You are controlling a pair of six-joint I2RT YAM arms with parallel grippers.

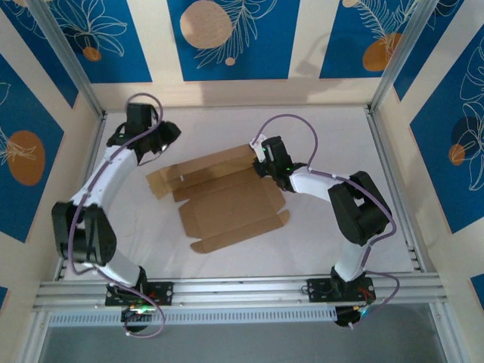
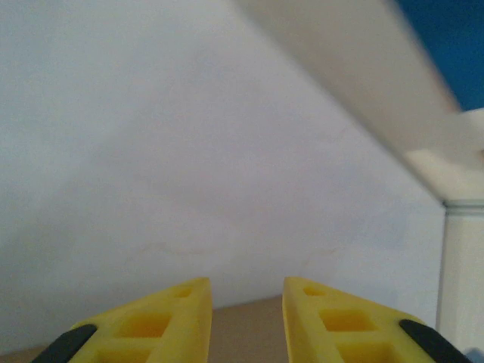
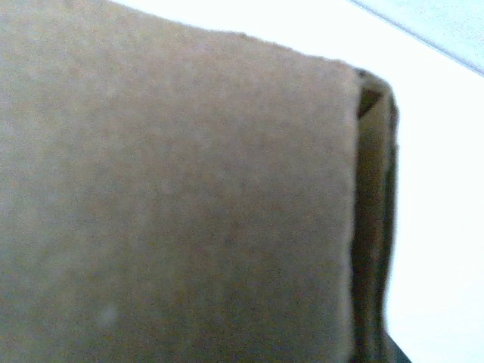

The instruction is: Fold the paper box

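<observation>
1. Lying at the centre of the top view with its back side raised, the paper box [image 1: 227,204] is a brown die-cut sheet on the white bench [image 1: 333,136], with flaps spread toward the upper left and lower left.
2. The left end effector [image 1: 155,144] hangs by the sheet's upper-left flap; the right end effector [image 1: 266,157] is at its upper-right corner.
3. The left wrist view settles what the top view is too coarse for: the yellow fingers [image 2: 162,325] stand apart with nothing between them, and a strip of cardboard lies just beyond.
4. The right wrist view gives the cardboard close up, with a raised folded edge at the right of the frame. Whether that end effector is clamped or parted, I cannot tell.
5. Risk: lifting the right-hand flap with the sheet unpinned could slide or pivot the whole blank, and light card may crease off its score line or spring back.
</observation>
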